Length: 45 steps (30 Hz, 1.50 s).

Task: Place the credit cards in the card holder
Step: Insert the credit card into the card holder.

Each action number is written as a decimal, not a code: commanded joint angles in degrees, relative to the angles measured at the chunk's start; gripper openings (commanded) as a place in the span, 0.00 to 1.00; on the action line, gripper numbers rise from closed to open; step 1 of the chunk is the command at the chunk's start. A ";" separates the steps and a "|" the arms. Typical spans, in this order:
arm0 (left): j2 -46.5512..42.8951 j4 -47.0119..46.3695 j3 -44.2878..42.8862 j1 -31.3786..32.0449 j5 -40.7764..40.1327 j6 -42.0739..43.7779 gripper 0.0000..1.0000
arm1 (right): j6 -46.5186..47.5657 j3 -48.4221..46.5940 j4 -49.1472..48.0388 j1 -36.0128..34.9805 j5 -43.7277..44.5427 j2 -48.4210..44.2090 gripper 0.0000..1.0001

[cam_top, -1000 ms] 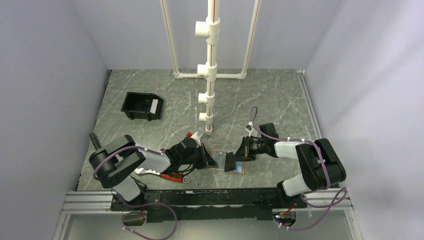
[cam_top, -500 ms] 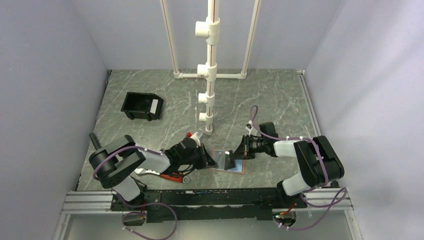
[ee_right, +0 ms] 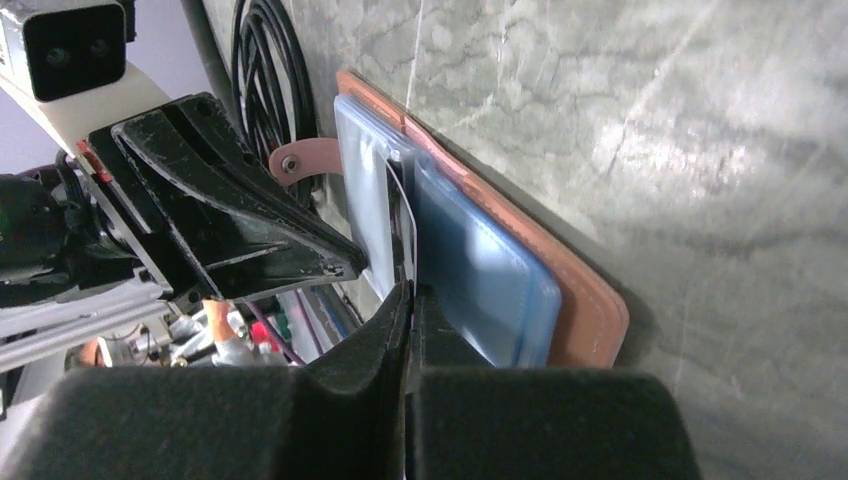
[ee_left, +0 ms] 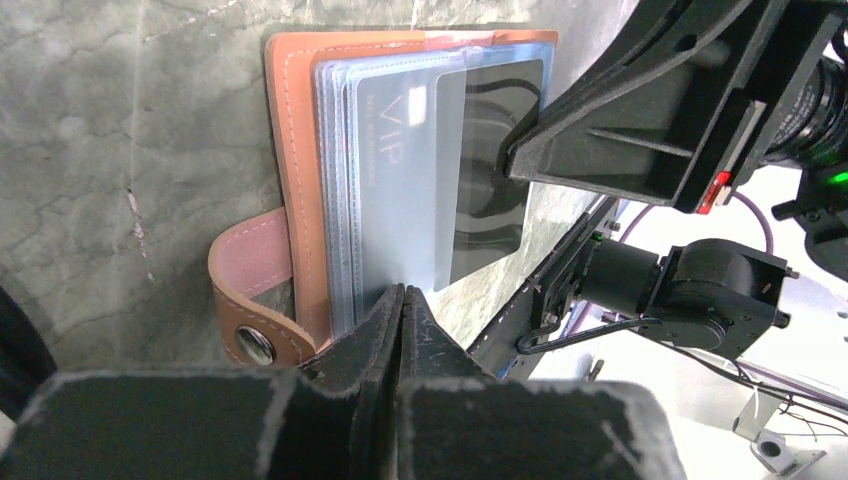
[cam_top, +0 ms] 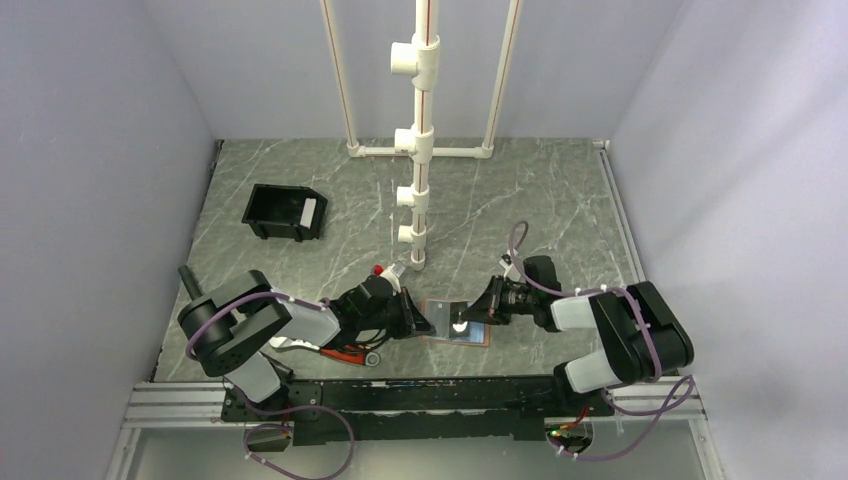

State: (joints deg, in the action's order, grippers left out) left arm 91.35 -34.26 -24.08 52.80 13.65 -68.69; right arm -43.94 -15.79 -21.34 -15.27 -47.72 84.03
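The card holder (cam_top: 470, 335) lies spread open at the near middle of the table. In the left wrist view it is brown (ee_left: 290, 120) with a snap strap and clear sleeves. A pale grey "VIP" card (ee_left: 395, 150) sits in one sleeve. A dark card (ee_left: 490, 190) overlaps it, partly inside a sleeve. My left gripper (ee_left: 402, 290) is shut on the sleeves' near edge; it also shows in the top view (cam_top: 428, 322). My right gripper (ee_right: 411, 288) is shut on the dark card (ee_right: 412, 225), seen edge-on over the blue sleeves (ee_right: 480, 275); it also shows in the top view (cam_top: 472, 317).
A black open-topped bin (cam_top: 285, 212) stands at the back left. A white pipe stand (cam_top: 420, 150) rises just behind the card holder. A red-handled tool (cam_top: 345, 351) lies under my left arm. The table's front rail (cam_top: 420, 392) runs in front of the holder.
My right wrist has shifted a little right and lower, and the card it holds has tilted down flatter against the holder. My left gripper has stayed where it was.
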 commanded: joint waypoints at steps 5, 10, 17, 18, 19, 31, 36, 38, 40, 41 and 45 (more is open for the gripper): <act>-6.36 4.61 -1.98 -0.67 -0.95 1.75 0.42 | -2.24 2.48 -1.83 -0.81 10.96 -5.83 0.00; -13.77 20.43 -5.64 -1.78 -5.63 5.95 0.48 | -1.59 1.93 -3.11 -1.01 9.23 -3.25 0.00; -8.65 26.72 -9.14 -2.43 -7.25 9.89 0.16 | -1.76 2.39 -5.12 -1.38 8.64 -1.91 0.00; -7.31 26.06 -9.34 -2.39 -7.02 10.04 0.14 | -1.74 2.36 -5.19 -1.55 8.62 -1.83 0.00; -6.24 25.56 -9.47 -2.31 -7.23 10.06 0.11 | -1.65 2.30 -5.22 -1.72 8.47 -1.65 0.00; 2.17 27.09 -12.61 0.58 -10.63 9.45 0.03 | -9.24 2.06 -9.99 -9.23 14.57 -1.06 0.02; 1.95 26.22 -12.78 1.13 -10.06 8.74 0.03 | -12.94 1.55 -12.26 -12.53 19.74 -0.26 0.03; 1.78 25.71 -12.41 1.32 -9.75 8.28 0.03 | -13.43 1.22 -11.70 -13.63 21.65 -0.69 0.04; 1.64 24.56 -11.65 1.45 -9.24 7.62 0.03 | -13.49 0.45 -10.26 -14.77 23.34 -0.85 0.04; 1.64 23.91 -11.35 1.48 -8.78 7.37 0.03 | -13.72 0.20 -10.11 -15.32 23.95 -0.86 0.04; 1.54 24.31 -11.57 1.63 -8.84 7.11 0.03 | -13.27 -1.12 -6.14 -16.37 24.55 -0.96 0.08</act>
State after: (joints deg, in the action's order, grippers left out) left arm 90.78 -8.34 -36.34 52.49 4.69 -60.62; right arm -56.97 -14.35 -31.18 -28.47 -27.20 82.17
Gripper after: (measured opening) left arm 0.035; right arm 0.048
